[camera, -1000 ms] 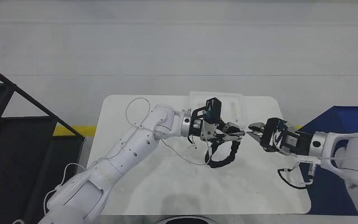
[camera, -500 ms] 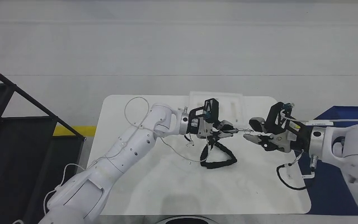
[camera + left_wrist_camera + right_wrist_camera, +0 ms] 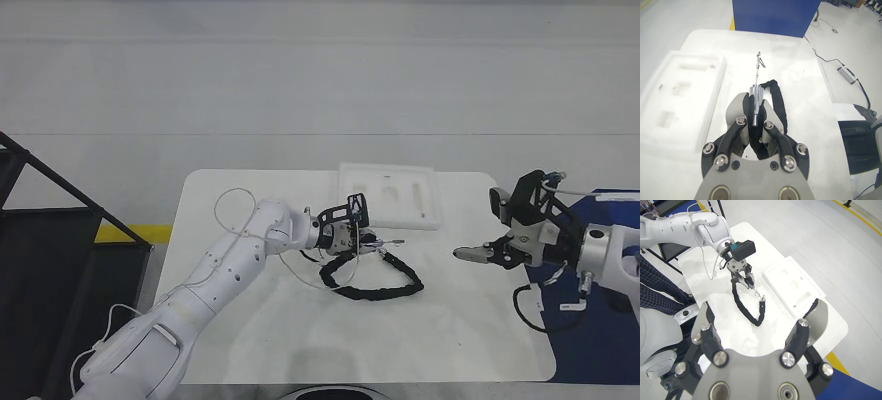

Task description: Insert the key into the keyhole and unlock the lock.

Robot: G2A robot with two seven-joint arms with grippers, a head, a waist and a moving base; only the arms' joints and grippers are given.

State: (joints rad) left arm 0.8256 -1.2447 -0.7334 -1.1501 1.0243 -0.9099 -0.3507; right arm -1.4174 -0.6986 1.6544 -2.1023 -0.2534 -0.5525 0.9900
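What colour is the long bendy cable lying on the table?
Black. The fabric-sleeved cable lock shows best in the right wrist view.

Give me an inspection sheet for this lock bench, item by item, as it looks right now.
Surface: white table, no spills seen.
Job's things: key seated in the lock cylinder; black cable looped on the table, its metal end lying free beside the key.
Clutter: foam tray at the far edge.
Hands: left hand shut on the lock cylinder; right hand open, empty, apart from the lock.
Cables: black lead and adapter on the floor.
Surroundings: blue panel, yellow floor line.
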